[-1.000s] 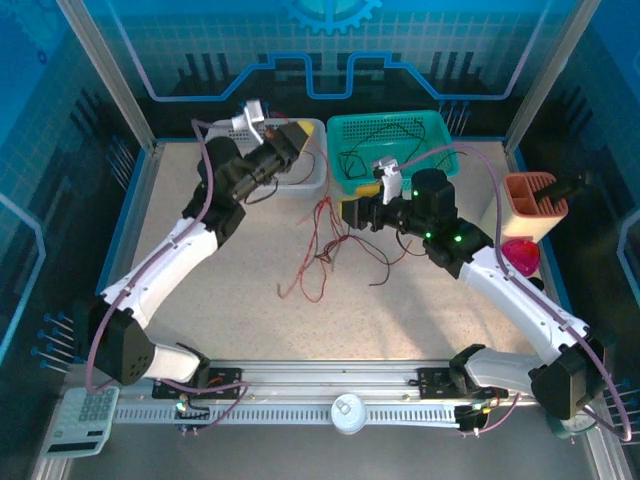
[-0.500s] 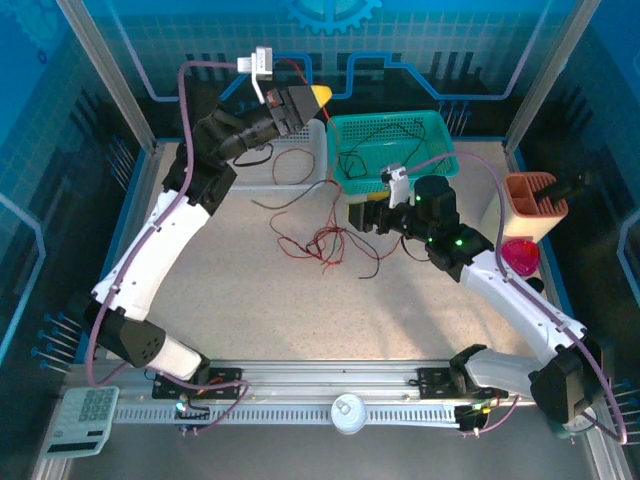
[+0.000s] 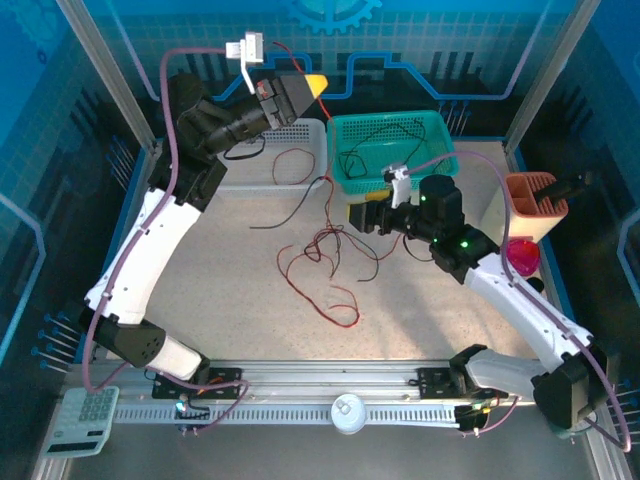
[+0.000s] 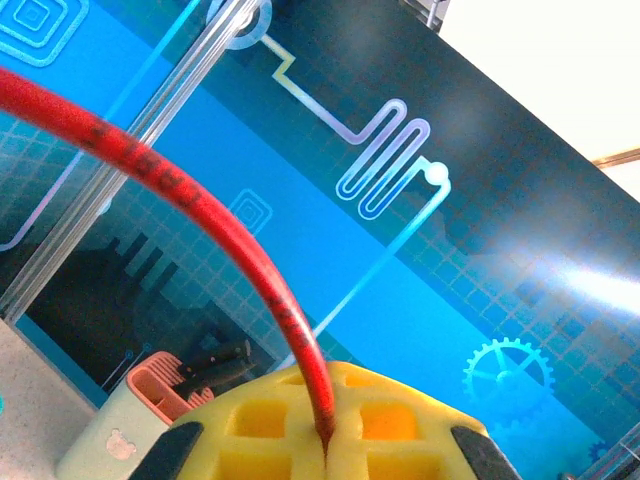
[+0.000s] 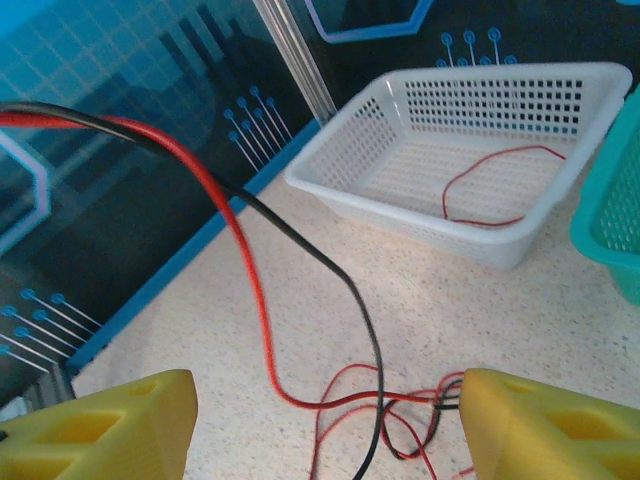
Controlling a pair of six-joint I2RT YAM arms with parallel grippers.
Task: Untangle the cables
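**Mid-separation:** the left arm [image 3: 150, 235] holds one red cable [image 4: 200, 215] high in the upper left of the overhead frame. The left jaws are closed tight on the strand. The wrist view shows it pinched between the yellow pads [image 4: 250, 430] and arching away to the upper left.

At centre, the rest of the cables [image 3: 325, 265], a loose knot of red and black strands, lies on the bench [image 3: 230, 290] just in front of two baskets. The right arm [image 3: 505, 290] reaches in from the lower right, its right jaws wide open and empty just beside the knot. In its wrist view a red strand and a black strand [image 5: 300, 240] rise together from the pile toward the upper left. They pass between the spread yellow fingers [image 5: 110, 430] without being gripped.

A second red cable [image 5: 470, 170] already lies alone in the white basket [image 5: 400, 215], and black strands sit in the green basket [image 3: 390, 118], upper centre.

Sorting appears partly done, and the raised cable seems not yet free: the black strand climbing alongside suggests the two are crossed. The next move likely calls for the right jaws to close on the black strand, or to pin the knot to the bench. The raised cable could then slide clear and go to the white basket. Pulling without that hold risks dragging the whole bundle.
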